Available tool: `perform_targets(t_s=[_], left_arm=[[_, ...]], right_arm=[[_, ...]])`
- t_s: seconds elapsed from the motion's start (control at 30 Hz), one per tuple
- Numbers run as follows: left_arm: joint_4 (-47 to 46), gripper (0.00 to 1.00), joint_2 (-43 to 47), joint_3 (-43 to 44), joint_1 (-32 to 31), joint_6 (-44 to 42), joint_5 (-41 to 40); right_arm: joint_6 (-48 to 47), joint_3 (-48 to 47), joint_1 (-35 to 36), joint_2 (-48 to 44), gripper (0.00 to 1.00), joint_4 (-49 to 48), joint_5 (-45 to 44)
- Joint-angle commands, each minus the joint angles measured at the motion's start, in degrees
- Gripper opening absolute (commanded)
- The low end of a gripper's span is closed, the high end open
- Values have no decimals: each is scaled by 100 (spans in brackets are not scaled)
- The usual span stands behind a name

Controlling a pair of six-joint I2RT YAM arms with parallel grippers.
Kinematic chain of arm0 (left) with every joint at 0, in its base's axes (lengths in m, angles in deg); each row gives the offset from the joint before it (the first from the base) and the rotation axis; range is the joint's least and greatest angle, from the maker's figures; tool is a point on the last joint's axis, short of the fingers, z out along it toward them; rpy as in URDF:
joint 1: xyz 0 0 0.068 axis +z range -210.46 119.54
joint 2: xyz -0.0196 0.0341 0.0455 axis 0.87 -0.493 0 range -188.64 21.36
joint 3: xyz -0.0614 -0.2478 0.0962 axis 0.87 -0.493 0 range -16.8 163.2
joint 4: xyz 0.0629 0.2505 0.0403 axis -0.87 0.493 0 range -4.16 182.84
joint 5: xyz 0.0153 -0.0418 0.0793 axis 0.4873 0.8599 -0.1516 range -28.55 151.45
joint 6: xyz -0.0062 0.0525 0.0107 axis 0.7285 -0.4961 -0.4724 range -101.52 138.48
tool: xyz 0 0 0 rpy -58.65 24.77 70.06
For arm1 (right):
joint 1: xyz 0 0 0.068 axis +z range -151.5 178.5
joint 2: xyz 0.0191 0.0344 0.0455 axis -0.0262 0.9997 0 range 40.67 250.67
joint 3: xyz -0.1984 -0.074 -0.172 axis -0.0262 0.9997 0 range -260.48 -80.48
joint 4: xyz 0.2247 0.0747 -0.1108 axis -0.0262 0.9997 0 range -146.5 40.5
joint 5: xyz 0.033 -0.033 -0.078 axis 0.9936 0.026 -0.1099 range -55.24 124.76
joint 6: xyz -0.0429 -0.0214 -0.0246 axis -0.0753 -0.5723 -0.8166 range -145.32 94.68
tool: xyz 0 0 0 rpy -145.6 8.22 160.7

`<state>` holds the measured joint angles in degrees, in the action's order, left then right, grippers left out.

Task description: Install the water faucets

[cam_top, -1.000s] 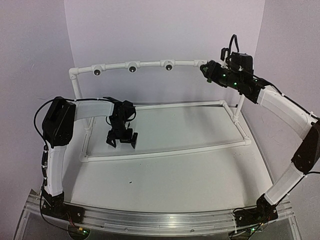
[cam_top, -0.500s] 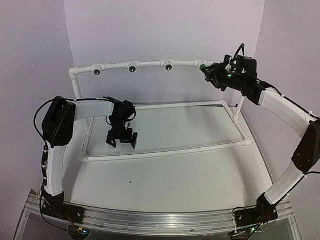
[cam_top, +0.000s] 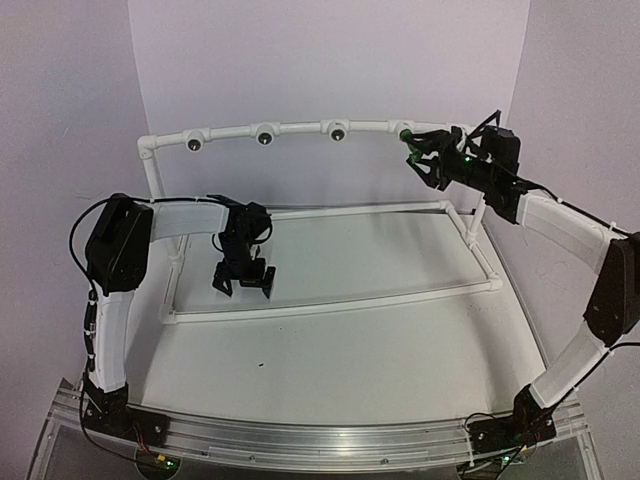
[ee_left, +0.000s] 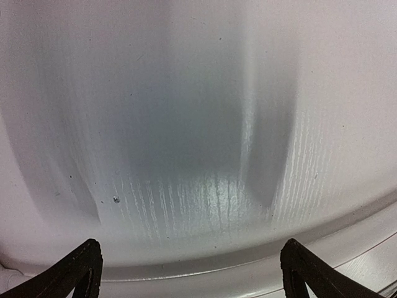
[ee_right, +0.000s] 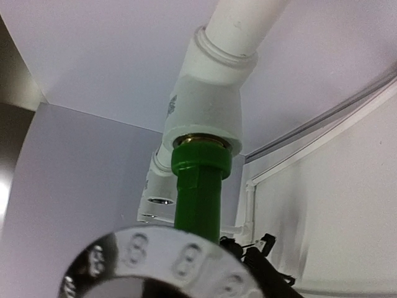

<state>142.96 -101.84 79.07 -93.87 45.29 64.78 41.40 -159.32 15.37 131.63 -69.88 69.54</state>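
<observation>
Turning since a second ago, my right claw [cam_top: 424, 158] has stayed by the rail [cam_top: 300, 128] and is still right at the one green faucet [ee_right: 198, 186], jaws spread and gripping nothing. That faucet sits straight ahead of it, threaded end in a white tee [ee_right: 205, 105], silver ribbed knob nearest me. Beyond it along the rail I count three more tees [cam_top: 264, 135] with dark holes. My left claw [ee_left: 191, 264] is open above the worktop [cam_top: 350, 340].

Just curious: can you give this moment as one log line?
step: faucet seated in tee | right end effector: at faucet, grip unclear | left end effector: open, over table
</observation>
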Motion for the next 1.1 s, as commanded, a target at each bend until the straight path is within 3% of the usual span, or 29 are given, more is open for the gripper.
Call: perform_targets(t_s=[0.0, 0.07, 0.13, 0.5, 0.6, 0.7, 0.8, 1.07], left_arm=[[135, 100, -46, 180, 57, -125, 1], [134, 100, -47, 179, 74, -155, 8], [138, 100, -47, 181, 86, -184, 9], [115, 100, -82, 249, 115, -259, 17], [104, 100, -71, 233, 118, -287, 9], [76, 100, -73, 228, 129, -299, 9], [38, 100, -72, 223, 133, -294, 9], [-72, 100, -56, 194, 133, -246, 70]], right_arm=[[423, 179, -61, -171, 78, -595, 500], [303, 283, -71, -245, 92, -662, 643], [73, 449, -90, -350, 97, -688, 736], [-1997, 1297, -437, -1312, 98, -357, 899], [-3211, 1175, -581, -1599, 98, 612, 616], [-4597, 818, -598, -1799, 98, 1892, -269], [-6901, 207, -597, -1870, 98, 2857, -192], [-10531, -965, 22, -1714, 98, 3531, -2102]])
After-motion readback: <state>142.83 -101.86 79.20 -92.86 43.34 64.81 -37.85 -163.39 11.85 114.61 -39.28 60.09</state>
